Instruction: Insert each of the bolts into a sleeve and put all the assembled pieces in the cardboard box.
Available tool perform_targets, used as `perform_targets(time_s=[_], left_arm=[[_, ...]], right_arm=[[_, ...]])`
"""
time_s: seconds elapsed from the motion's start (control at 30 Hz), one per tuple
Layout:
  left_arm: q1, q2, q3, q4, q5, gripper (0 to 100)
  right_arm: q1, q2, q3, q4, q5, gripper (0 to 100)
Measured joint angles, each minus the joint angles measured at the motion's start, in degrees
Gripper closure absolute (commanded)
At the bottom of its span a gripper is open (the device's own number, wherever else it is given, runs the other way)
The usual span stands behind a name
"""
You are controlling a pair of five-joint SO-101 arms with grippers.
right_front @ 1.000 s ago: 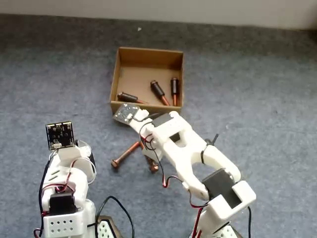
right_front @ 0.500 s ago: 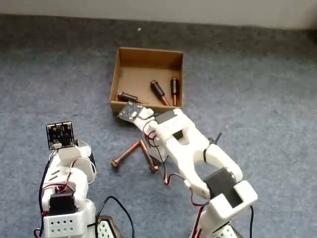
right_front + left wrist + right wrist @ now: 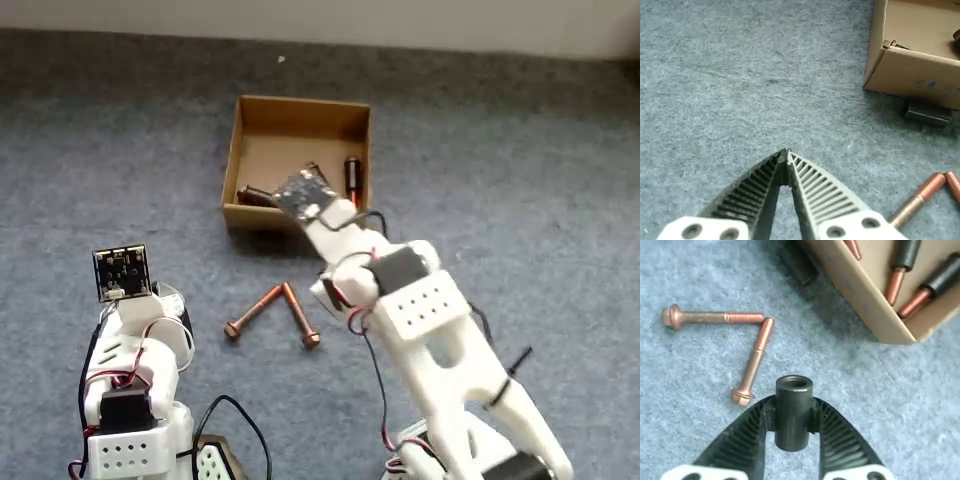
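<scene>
Right wrist view, tight on the dark sleeve (image 3: 793, 412): pinched around its middle by the right gripper (image 3: 792, 407), apparently clear of the grey carpet (image 3: 700, 405), some way short of a corner of the cardboard box (image 3: 865, 305).

Could go wrong at the mating. Needs the bore lined up with a threaded tip, with one bolt (image 3: 712, 317) and a second bolt (image 3: 752, 362) both flat on the carpet and lying at an angle to each other; risks jamming on the thread or merely shoving a bolt along the pile. Could also lose the grip: smooth round body, held at mid-length only, liable to swivel or slide out under a sideways push.

Runs with its long axis across the fingers, open bore facing up towards the wrist camera's side, other end sticking out free below the ribbed pads.

Farther out: threaded tips of the two bolts close together, heads well apart. Beyond them, a spare sleeve (image 3: 799, 262) on its side against the box's outer wall, and assembled pieces (image 3: 900, 270) already inside.

Left wrist view: left gripper (image 3: 786, 160) pressed together on nothing, over bare carpet, apart from the box.
</scene>
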Motion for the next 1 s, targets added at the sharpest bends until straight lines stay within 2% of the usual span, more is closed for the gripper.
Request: perform_targets(time_s=[0.23,0.37,0.63,1.0], left_arm=[[0.00,0.00,0.00,0.00,0.00,99],[0.00,0.00,0.00,0.00,-0.09,99],[-0.09,0.00,0.00,0.00,-7.74,99],[-0.44,0.00,0.00,-1.76,-14.51,99]], right_arm=[[8.00,-15.56,9.85,-0.09,-5.71,99.3],[11.69,-22.33,18.02,-3.96,-8.88,99.3],[15.82,-32.18,36.48,-17.49,-13.27,99.3],[21.36,-43.87,44.40,-23.30,-16.97,99.3]])
